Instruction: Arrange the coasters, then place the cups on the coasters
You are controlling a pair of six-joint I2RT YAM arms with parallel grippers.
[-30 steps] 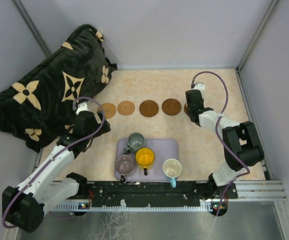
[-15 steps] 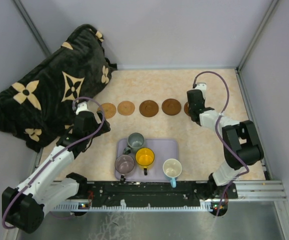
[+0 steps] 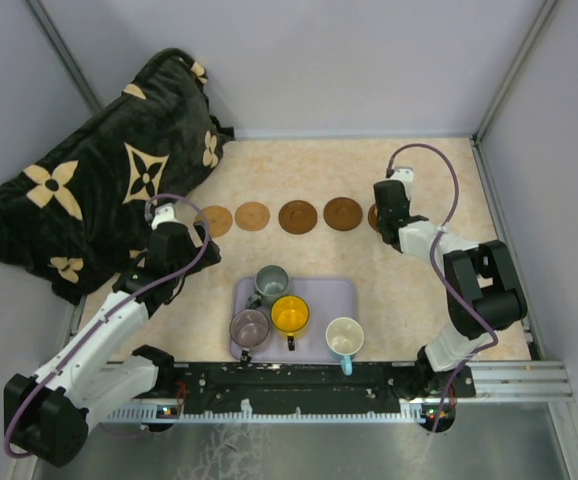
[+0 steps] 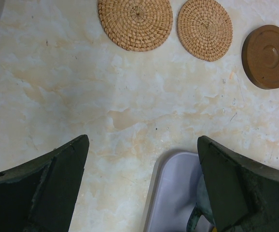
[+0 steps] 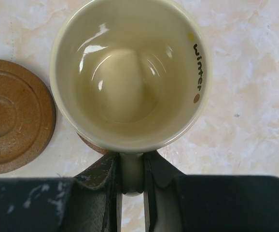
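A row of coasters lies across the table: two woven tan coasters (image 3: 214, 220) (image 3: 252, 215) and two dark brown ones (image 3: 297, 216) (image 3: 342, 213). My right gripper (image 5: 131, 171) is shut on the handle of the cream cup (image 5: 130, 72). This cup is upright over a fifth coaster (image 5: 89, 142), of which only an edge shows; whether it rests on it I cannot tell. The grey-green cup (image 3: 271, 282), yellow cup (image 3: 290, 314), mauve cup (image 3: 249, 326) and pale blue cup (image 3: 345, 337) stand on the lavender tray (image 3: 314, 290). My left gripper (image 4: 143, 145) is open over bare table by the tray's corner.
A dark blanket with tan flower shapes (image 3: 109, 190) is heaped at the far left. Grey walls and metal posts close in the table on three sides. The arm bases and a rail (image 3: 299, 385) run along the near edge.
The right wrist has shifted a touch to the right with the cream cup. The left arm has not moved.
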